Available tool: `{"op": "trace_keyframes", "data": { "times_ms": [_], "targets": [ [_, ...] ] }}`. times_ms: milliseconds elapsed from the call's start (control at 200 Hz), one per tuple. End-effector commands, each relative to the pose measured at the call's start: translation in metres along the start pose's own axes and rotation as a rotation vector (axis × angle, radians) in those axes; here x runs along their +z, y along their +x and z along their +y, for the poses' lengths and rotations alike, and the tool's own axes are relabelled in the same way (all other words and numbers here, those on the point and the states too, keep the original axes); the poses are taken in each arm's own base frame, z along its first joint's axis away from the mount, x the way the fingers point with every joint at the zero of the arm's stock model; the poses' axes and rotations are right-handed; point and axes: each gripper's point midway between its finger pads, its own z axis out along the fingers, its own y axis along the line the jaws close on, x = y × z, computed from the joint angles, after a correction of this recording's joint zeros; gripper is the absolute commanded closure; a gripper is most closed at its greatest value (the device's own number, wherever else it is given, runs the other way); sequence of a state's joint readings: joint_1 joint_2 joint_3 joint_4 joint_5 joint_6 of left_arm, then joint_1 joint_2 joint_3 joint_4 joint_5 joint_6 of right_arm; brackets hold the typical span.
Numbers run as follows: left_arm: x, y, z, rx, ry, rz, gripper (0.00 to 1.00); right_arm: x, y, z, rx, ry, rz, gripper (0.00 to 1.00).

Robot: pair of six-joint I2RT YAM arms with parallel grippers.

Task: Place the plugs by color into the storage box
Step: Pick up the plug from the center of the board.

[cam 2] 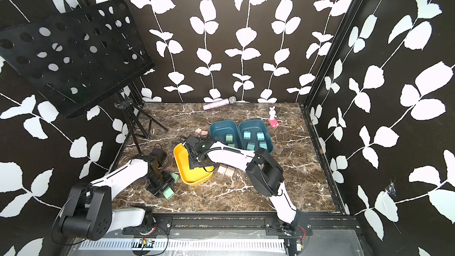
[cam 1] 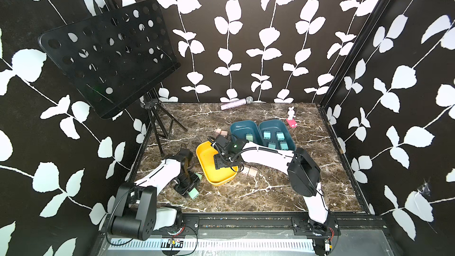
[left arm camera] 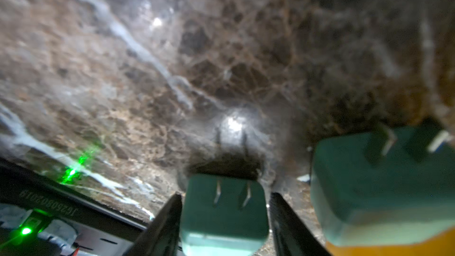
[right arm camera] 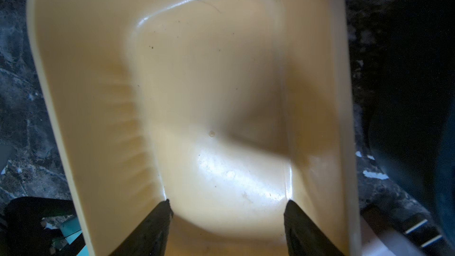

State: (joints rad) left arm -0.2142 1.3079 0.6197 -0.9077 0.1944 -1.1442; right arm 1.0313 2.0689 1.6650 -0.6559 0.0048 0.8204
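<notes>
In both top views a brown marble tabletop (cam 1: pixel 270 193) fills the lower middle of the frame. At lower left, the left gripper (left arm camera: pixel 225 194) is down at the table with a teal-green plug (left arm camera: pixel 224 213) between its black fingers (left arm camera: pixel 167 220), the prongs on the side facing the wrist camera. The fingers sit close against both sides of the plug, but whether they actually pinch it cannot be told. A second teal-green plug (left arm camera: pixel 384 185) lies just beside it on the marble, near the yellow tray's edge.

The yellow tray (cam 1: pixel 205 161) sits at centre frame. The right gripper (right arm camera: pixel 229 201) hovers above its bare inside, fingers spread apart and holding nothing.

Up and right of the tray is the dark teal storage box (cam 1: pixel 237 129), with two compartments side by side. The left compartment shows one green plug (cam 1: pixel 249 137). The right compartment holds four pale blue-green plugs (cam 1: pixel 266 134).

Two beige plugs (cam 1: pixel 248 171) lie touching each other just right of the tray's lower corner. Two more beige plugs (cam 1: pixel 220 133) lie just left of the box.

Near the back edge are a microphone (cam 1: pixel 236 103) and a pink rabbit toy (cam 1: pixel 291 118). A black music stand (cam 1: pixel 108 55) rises at upper left.
</notes>
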Motion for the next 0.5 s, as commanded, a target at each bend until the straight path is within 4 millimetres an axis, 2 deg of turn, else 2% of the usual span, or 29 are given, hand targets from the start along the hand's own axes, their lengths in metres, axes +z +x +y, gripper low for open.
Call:
{"op": "trace_keyframes", "data": {
  "times_ms": [0, 270, 355, 495],
  "targets": [
    [-0.006, -0.002, -0.002, 0.029, -0.016, -0.022, 0.45, -0.022, -0.009, -0.007, 0.019, 0.009, -0.052, 0.29],
    [0.0, 0.003, 0.012, 0.054, -0.064, -0.001, 0.53, -0.032, -0.012, -0.025, 0.046, 0.023, -0.069, 0.28],
    [-0.009, 0.001, 0.013, 0.085, -0.074, -0.023, 0.58, -0.037, -0.013, -0.03, 0.052, 0.029, -0.073, 0.28],
    [-0.038, -0.008, 0.013, 0.155, -0.076, -0.104, 0.57, -0.046, -0.015, -0.041, 0.07, 0.037, -0.089, 0.28]
  ]
}}
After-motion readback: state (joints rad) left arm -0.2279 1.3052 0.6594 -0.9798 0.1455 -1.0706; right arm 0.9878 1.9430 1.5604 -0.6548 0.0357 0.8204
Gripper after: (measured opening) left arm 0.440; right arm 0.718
